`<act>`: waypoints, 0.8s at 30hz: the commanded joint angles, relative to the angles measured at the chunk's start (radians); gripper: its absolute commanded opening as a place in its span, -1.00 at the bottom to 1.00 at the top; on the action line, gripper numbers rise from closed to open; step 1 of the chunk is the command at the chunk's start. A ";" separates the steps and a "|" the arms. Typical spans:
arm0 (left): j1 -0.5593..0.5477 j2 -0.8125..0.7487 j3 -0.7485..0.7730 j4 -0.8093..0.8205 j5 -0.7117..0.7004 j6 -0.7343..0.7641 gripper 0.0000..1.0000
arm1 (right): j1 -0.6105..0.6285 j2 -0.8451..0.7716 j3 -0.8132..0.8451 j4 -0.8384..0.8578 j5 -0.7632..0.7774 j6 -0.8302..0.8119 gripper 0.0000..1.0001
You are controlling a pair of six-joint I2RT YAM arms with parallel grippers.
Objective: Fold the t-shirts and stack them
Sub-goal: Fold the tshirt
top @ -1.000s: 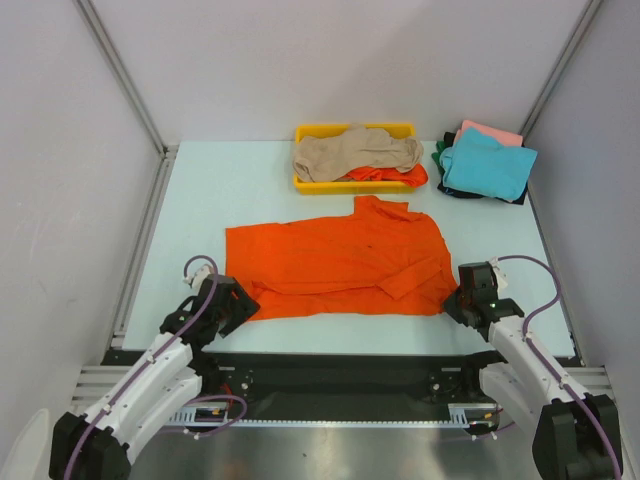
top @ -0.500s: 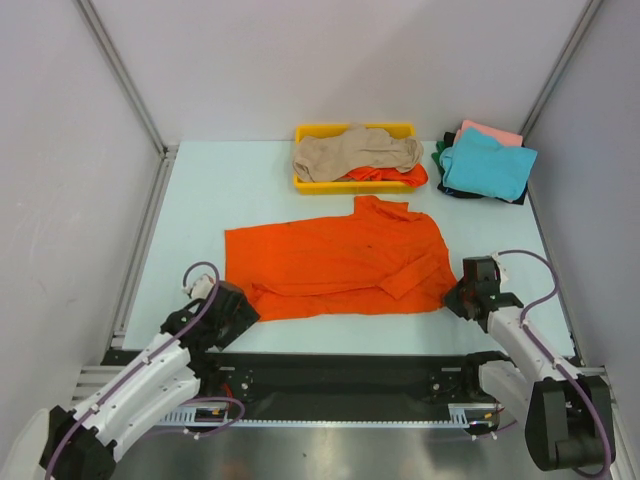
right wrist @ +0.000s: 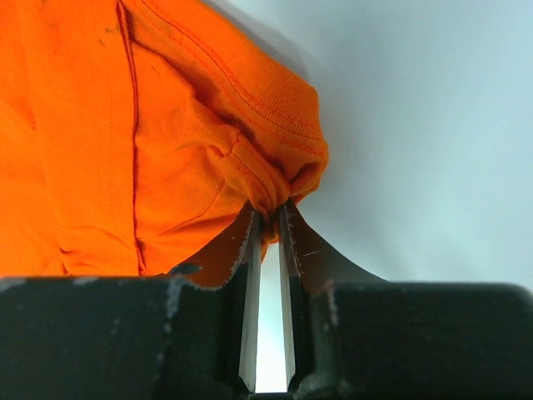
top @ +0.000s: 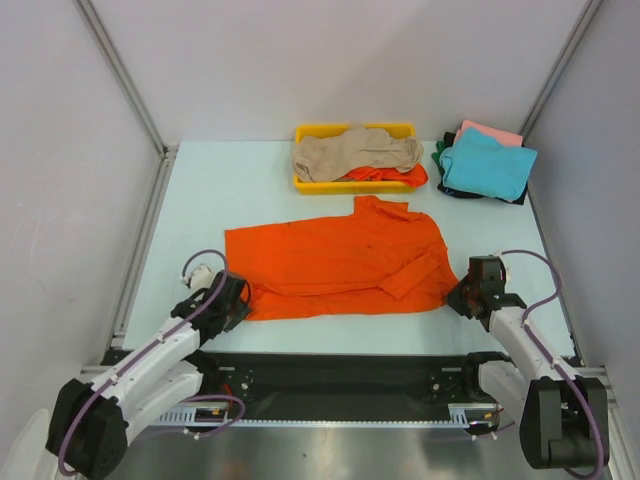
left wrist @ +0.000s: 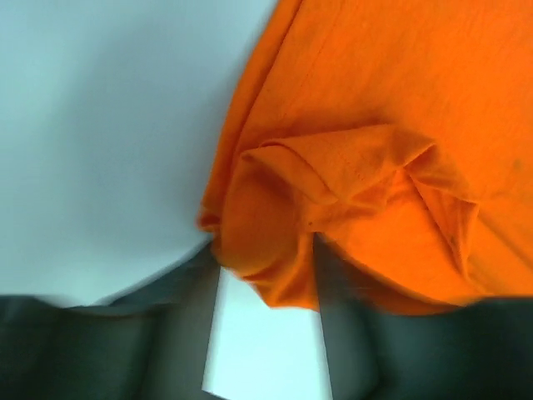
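One pinch, one closing | orange t-shirt (top: 340, 255): soft, creased | left gripper (left wrist: 268, 271): closing on bunched corner | right gripper (right wrist: 268, 215): narrow on hem, stitching visible wrist-view only

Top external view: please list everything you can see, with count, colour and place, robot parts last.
orange t-shirt: one, bright orange, spread flat mid-table
yellow tray: one, yellow, far middle of the table
beige t-shirt: one, beige, crumpled in the tray
orange cloth: orange, in the tray under the beige one; count unclear
teal t-shirt: one, teal, top of the far-right pile
pink t-shirt: one, pink, under the teal one
dark green cloth: dark green, edge showing at the pile's left; count unclear
table: one, pale blue-green
left gripper: one, black, closing on the orange t-shirt's near left corner
right gripper: one, black, pinching its near right corner
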 commanded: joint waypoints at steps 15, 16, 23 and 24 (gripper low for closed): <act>0.309 0.143 0.455 0.034 0.178 0.281 -0.99 | -0.025 0.221 0.472 -0.037 -0.133 -0.071 -1.00; 0.341 0.120 0.475 0.005 0.175 0.287 -0.99 | -0.025 0.190 0.524 -0.052 -0.115 -0.074 -1.00; 0.452 -0.062 0.320 -0.022 0.268 0.267 -0.99 | -0.051 0.010 0.353 -0.154 -0.079 -0.068 -1.00; 0.453 -0.079 0.249 -0.012 0.280 0.255 -0.99 | -0.051 -0.016 0.315 -0.131 -0.087 -0.044 -1.00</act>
